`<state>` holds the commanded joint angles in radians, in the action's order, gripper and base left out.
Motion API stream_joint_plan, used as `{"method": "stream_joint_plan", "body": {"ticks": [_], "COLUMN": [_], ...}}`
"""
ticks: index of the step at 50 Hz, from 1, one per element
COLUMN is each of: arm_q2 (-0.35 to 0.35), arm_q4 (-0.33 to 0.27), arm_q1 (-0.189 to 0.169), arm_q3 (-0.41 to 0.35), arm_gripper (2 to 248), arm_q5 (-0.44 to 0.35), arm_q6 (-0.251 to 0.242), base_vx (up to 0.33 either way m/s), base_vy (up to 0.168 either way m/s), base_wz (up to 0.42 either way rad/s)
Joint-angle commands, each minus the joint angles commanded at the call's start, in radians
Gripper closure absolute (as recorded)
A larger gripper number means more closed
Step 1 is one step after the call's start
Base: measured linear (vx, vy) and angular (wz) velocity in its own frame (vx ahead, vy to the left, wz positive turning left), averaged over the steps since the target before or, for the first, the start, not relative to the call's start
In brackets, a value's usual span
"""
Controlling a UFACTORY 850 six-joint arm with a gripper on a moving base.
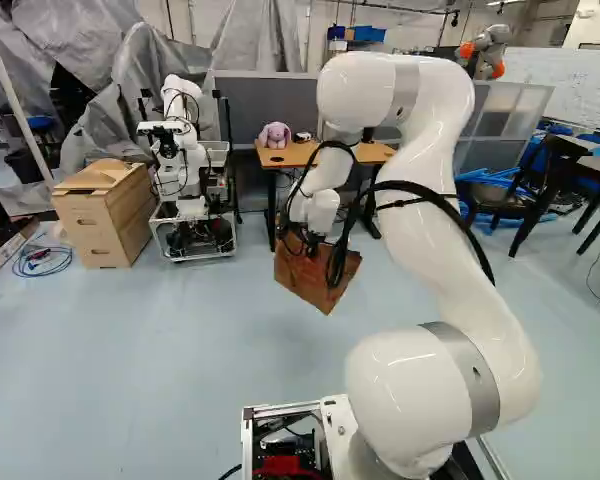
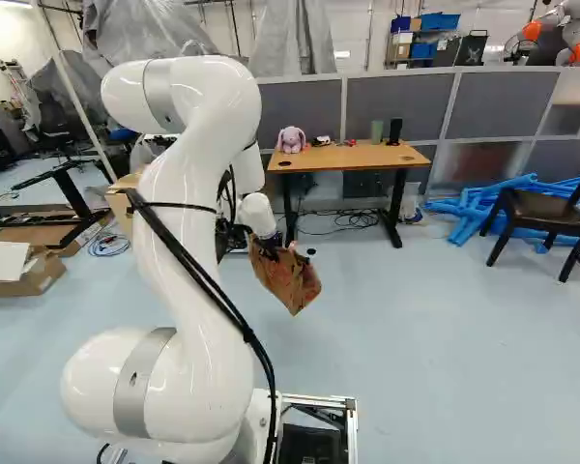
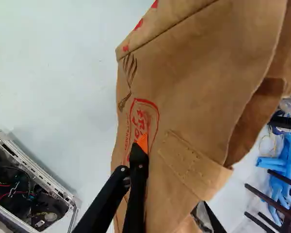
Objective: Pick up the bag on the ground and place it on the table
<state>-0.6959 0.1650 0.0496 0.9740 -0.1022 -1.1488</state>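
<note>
Short of the light-brown wooden tabletop (image 1: 302,155) on dark legs, the left base view shows the brown paper bag (image 1: 315,280) hanging tilted, one corner down, above the pale blue floor (image 1: 210,350); the black two-fingered claw (image 1: 308,240) of the white jointed arm (image 1: 445,240) has it near its upper edge, so the pick-up looks done; the carry and the placing are left.

From the right base view, the bag appears in front of the tabletop's left leg and lower than its surface; on that surface, towards the left end, sits a pink plush rabbit (image 2: 291,140), with a green cylinder (image 2: 377,130) and a black upright object (image 2: 395,130) towards the right end; the bag likely needs to go forward and up past the near edge, then down between these things.

Within the wrist view, one orange-padded finger lies against the bag's printed face; the other is mostly hidden behind the paper, but I judge the claw clamped on the bag, since nothing else appears to bear it; the limp paper could swing or catch the tabletop's edge on the way up.
</note>
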Motion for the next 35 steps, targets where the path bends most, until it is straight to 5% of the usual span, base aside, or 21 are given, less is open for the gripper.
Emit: {"method": "stream_joint_plan", "body": {"ticks": [35], "arm_q2": [0.126], "arm_q4": [0.0], "arm_q1": [0.0], "arm_q3": [-0.063], "arm_gripper": [229], "arm_q5": [0.072], "arm_q6": [0.0], "base_vx": [0.0], "base_vy": [0.0], "base_wz": [0.0]}}
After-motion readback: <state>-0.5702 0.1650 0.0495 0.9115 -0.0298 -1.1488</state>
